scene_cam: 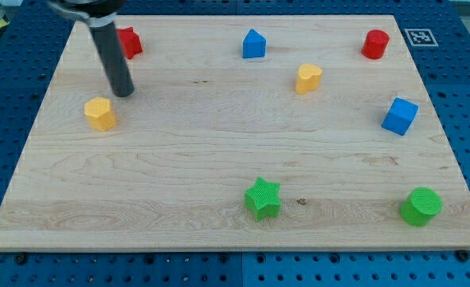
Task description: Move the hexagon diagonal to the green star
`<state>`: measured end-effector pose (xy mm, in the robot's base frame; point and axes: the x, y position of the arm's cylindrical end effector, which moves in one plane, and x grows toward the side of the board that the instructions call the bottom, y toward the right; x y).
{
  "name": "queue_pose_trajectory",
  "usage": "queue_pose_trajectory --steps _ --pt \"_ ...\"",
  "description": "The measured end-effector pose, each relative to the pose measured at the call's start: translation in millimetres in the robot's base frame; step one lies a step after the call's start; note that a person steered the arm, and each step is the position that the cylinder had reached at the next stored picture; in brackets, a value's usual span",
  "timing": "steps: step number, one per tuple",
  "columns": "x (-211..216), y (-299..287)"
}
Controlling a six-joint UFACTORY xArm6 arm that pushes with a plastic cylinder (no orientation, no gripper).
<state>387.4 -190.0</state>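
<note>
A yellow hexagon block (99, 113) lies at the view's left on the wooden board (179, 159). A green star block (262, 198) lies near the bottom edge, a little right of the middle, far from the hexagon. My dark rod comes down from the top left. My tip (124, 93) rests on the board just up and to the right of the yellow hexagon, a small gap apart from it.
A red block (129, 41) sits behind the rod at the top left. A blue house-shaped block (253, 44), a yellow heart block (307, 78), a red cylinder (374, 44), a blue cube (399, 116) and a green cylinder (421, 206) lie elsewhere.
</note>
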Motion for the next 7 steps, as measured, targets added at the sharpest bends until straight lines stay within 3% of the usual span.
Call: queue_pose_trajectory --steps 3,5,6,7 --pt "42.2 -2.1" --pt "21.1 -55.0" --pt "59.7 -46.7" --pt "122.2 12.7"
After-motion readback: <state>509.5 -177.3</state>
